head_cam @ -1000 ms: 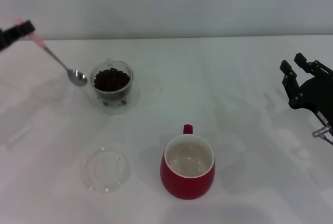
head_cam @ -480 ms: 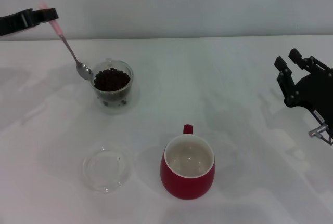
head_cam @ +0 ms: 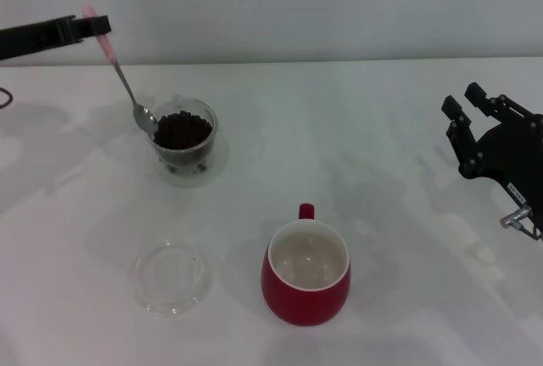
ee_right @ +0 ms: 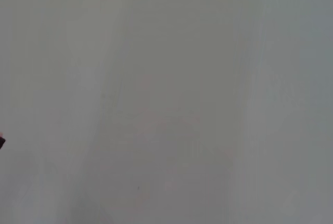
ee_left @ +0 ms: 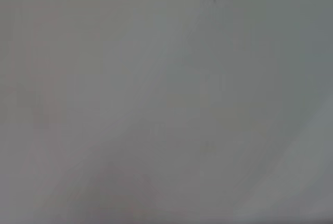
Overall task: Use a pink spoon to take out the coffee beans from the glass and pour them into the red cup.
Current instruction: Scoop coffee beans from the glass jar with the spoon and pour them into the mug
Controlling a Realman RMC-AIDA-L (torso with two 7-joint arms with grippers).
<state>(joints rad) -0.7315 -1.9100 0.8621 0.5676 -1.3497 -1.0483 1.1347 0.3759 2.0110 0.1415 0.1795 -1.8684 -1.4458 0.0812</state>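
Reached in level from nine o'clock, high over the far left of the white table [head_cam: 382, 120]: left gripper [head_cam: 95, 25], clenched on the pale handle end of the pink spoon [head_cam: 125, 82]. Slanted down toward five o'clock from that grip, with the shiny metal bowl at the ten o'clock rim of the glass [head_cam: 183, 141]; touching or just clear, impossible to tell. Heaped dark and nearly black inside the clear rounded glass: the coffee beans [head_cam: 182, 129]. Stood toward five o'clock of the glass, well apart: the red cup [head_cam: 306, 274], glossy and round, cream inside, loop handle pointing to twelve o'clock. Lay at nine o'clock of the cup: a flat clear round dish [head_cam: 172, 276]. Hovered idle at three o'clock: right gripper [head_cam: 467, 111], black fingers spread, grasping nothing. Showed only featureless grey in both wrist views.
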